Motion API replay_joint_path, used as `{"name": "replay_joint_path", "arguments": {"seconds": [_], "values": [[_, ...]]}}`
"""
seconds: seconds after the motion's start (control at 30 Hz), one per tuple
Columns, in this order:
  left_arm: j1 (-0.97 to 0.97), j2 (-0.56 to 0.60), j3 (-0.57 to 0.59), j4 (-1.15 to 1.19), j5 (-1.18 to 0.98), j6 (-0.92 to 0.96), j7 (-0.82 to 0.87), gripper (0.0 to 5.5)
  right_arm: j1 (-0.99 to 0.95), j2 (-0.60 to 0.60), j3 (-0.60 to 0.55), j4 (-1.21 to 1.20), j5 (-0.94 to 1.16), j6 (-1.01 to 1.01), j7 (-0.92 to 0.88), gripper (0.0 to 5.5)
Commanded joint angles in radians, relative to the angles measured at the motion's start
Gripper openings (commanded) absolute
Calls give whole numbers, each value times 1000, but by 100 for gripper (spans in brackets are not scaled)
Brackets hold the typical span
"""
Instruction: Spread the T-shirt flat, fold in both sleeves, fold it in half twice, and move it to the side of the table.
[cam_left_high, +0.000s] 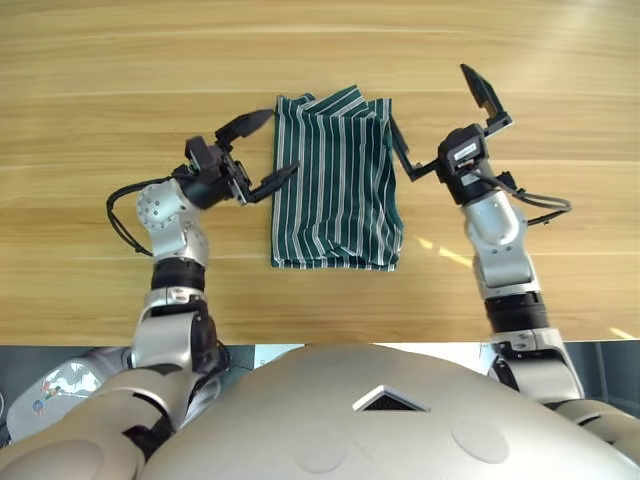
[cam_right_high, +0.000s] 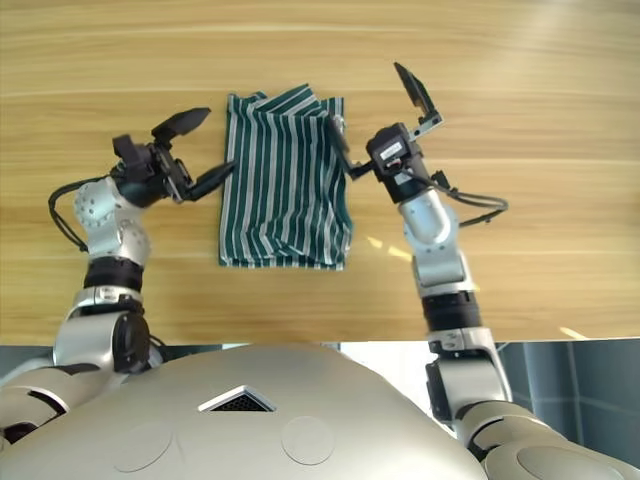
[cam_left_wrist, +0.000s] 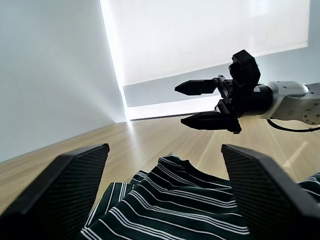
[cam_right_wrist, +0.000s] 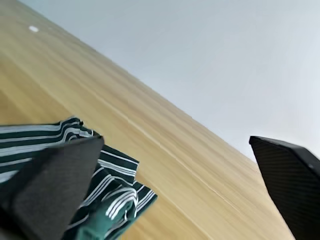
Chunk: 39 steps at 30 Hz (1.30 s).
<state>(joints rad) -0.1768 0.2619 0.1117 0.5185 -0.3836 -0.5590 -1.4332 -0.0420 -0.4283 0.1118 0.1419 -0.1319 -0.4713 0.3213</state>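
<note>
**Left fingers**: spread wide apart and holding nothing. Both fingers point toward the left edge of the T-shirt. The tip of the nearer finger is past that edge, high above the shirt. The tip of the farther finger stands just beside the far left corner of the shirt. Neither tip presses on the cloth.

**Right fingers**: spread wide apart and holding nothing. One finger angles up and away toward the far side, clear of the shirt. The other lies along the right edge of the shirt, near its far right corner. Contact with the cloth cannot be told.

**T-shirt**: dark green with white stripes, folded into a layered rectangle. Its long sides run from near to far. The layers at its far edge are offset and uneven, and the near edge shows slight wrinkles. It lies flat on the wooden tabletop, set back from the near edge and between the two sets of fingers.

**Arms**: the left arm extends over the near edge on the left of the shirt. The right arm extends over the near edge on the right.
</note>
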Motion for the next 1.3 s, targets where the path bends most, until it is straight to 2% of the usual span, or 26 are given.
{"name": "replay_joint_path", "arguments": {"seconds": [0.03, 0.23, 0.4, 0.6, 0.9, 1.3], "values": [[81, 106, -52, -131, 40, -14, -25, 418, 46, -134, -16, -54, 17, -44, 120, 538], [87, 157, -121, -130, 241, -136, 136, 418, 100, -144, 81, -121, 33, -61, 240, 538], [38, 192, -169, -59, 452, -222, 333, 418, 95, -113, 150, -137, 22, -64, 274, 538], [31, 233, -289, -3, 682, -288, 505, 418, 67, -75, 201, -123, -15, -57, 273, 538], [74, 282, -452, -31, 749, -302, 576, 418, 53, -72, 223, -87, -52, -52, 275, 538], [7, 325, -529, 49, 863, -276, 762, 418, 143, -231, 221, 30, -81, -86, 359, 538]]}}
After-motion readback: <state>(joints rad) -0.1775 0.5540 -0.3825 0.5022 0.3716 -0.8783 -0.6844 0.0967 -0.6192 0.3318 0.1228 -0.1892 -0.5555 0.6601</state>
